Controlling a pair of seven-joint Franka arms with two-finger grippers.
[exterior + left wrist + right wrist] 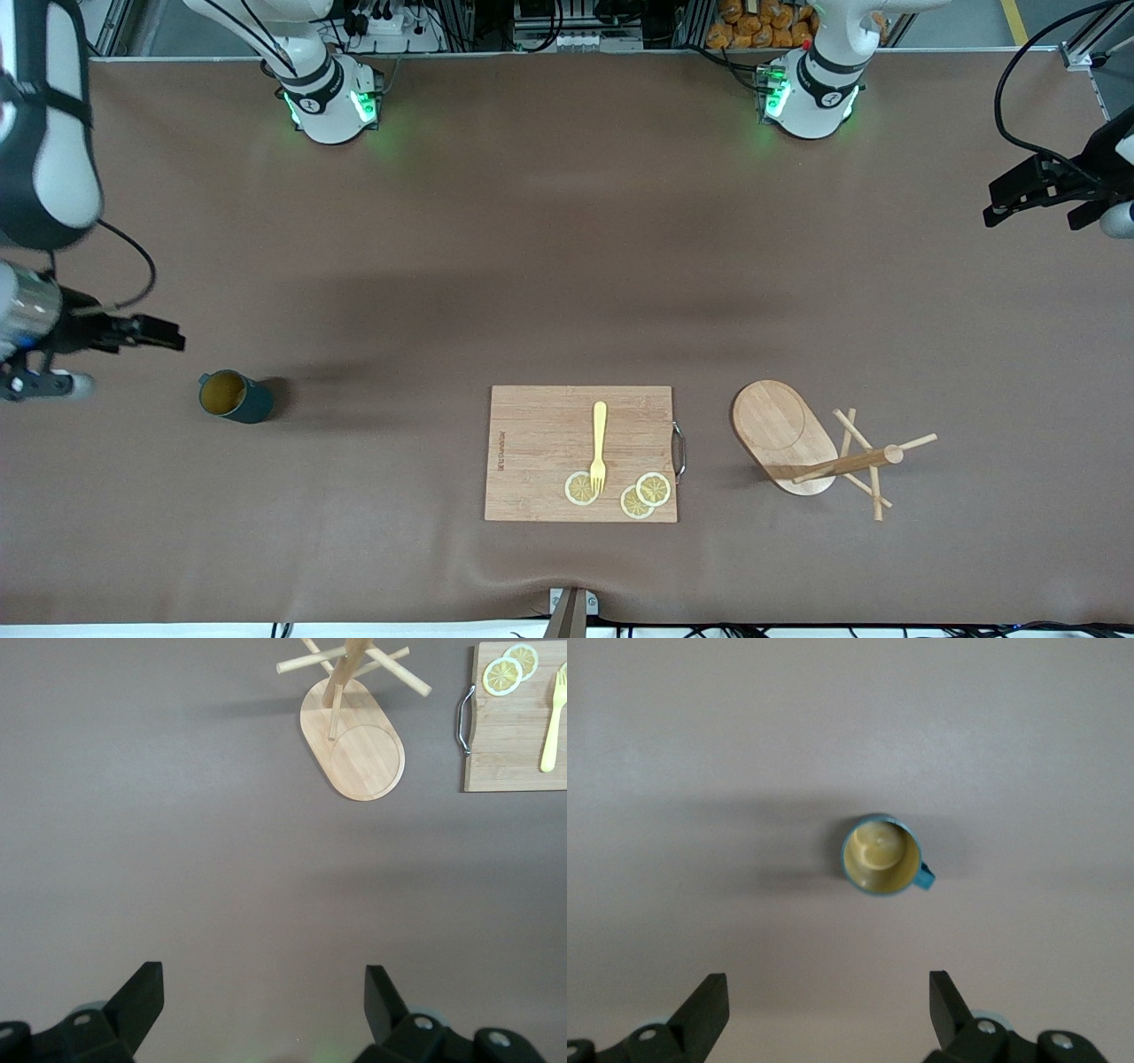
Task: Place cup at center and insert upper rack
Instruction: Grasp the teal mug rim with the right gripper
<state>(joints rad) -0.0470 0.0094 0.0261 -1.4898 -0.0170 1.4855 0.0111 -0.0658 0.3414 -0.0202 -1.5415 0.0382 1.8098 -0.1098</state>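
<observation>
The cutting board is seen nearest the front camera, mug tree beside it toward the left arm's end, upper rack pegs on it. The cup is stood upright toward the right arm's end. The right gripper is held released above the table by the cup; the left gripper is held released over bare table.

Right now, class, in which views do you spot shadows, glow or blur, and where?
Front view: green glow at both arm bases, and the cup casts a soft shadow toward the cutting board. Right wrist view: faint shadow bands beside the cup, slightly soft. Left wrist view: mug tree sharp.
</observation>
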